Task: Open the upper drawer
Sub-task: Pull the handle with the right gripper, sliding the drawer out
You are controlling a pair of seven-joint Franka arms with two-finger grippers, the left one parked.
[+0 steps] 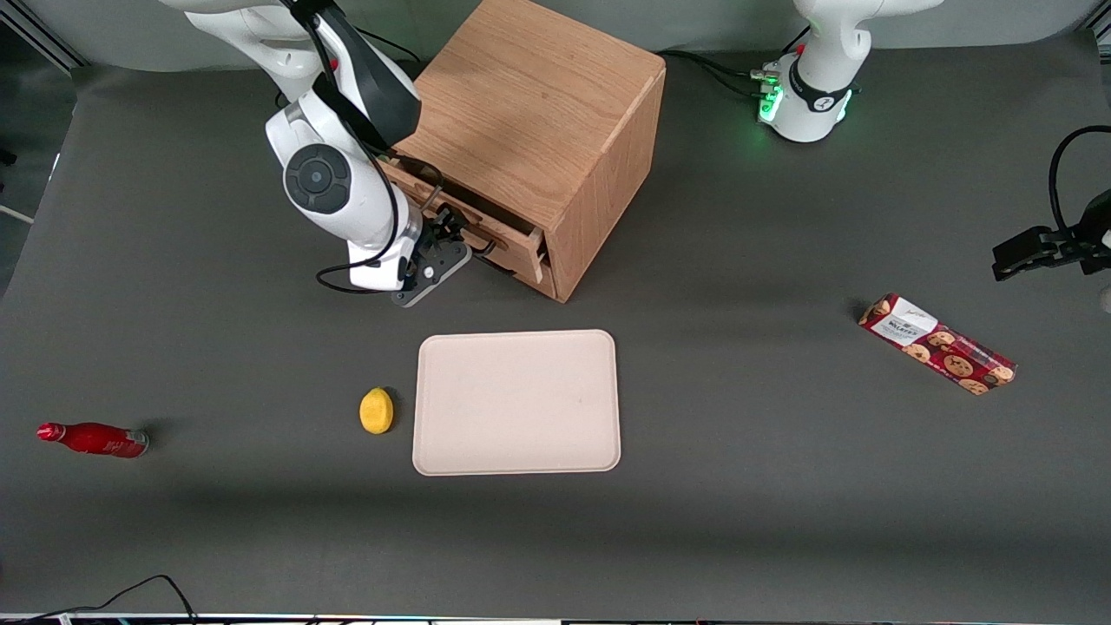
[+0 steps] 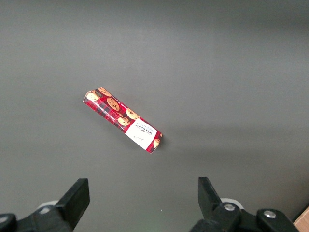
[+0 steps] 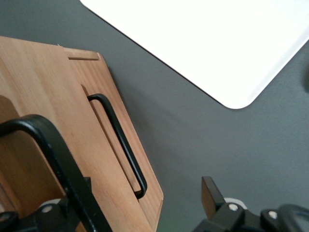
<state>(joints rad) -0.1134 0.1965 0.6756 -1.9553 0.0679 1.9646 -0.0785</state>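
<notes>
I'm holding the end effector (image 1: 444, 233) at the cabinet (image 1: 555, 113) front, fingers spread wide and clamping nothing, with the upper drawer (image 1: 499, 227) above its twin. It's looking rigid and light-sliding; I'm judging its thin wire handle (image 3: 48, 140) the place to grip

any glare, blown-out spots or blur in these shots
Right wrist view: the pale rectangular tray is blown out to flat white, and the nearest thin black wire handle by the hand is soft, out of focus. Front view: light is even, with soft shadows beside the cube-shaped oak cabinet. Left wrist view: even, no glare.
</notes>
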